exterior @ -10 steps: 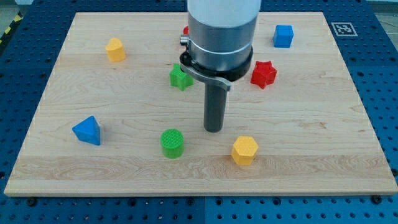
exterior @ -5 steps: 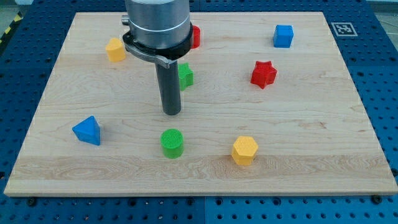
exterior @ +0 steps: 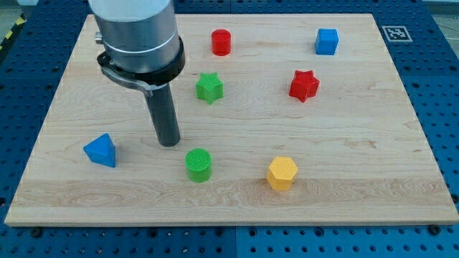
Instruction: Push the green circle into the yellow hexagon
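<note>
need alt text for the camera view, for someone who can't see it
My tip rests on a wooden board, just up-left of the green circle, with the yellow hexagon to that circle's right. A blue pyramid, green star, red star, red cylinder and blue cube lie scattered around.

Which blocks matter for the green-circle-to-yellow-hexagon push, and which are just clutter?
In play:
green circle
yellow hexagon, to the circle's right in the view
my tip, up-left of the circle, a small gap between them

Clutter:
green star
red star
red cylinder
blue cube
blue pyramid
</note>
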Controlling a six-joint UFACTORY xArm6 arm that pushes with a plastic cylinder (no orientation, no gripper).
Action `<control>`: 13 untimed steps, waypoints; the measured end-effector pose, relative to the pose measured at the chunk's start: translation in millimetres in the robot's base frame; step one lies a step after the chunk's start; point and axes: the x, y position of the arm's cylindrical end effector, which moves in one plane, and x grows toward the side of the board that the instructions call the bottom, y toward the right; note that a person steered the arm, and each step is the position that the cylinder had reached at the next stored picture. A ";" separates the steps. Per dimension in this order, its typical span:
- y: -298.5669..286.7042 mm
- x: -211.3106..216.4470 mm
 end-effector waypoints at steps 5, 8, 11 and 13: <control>28.3 42.2; 49.8 54.8; 69.7 50.0; 81.2 44.3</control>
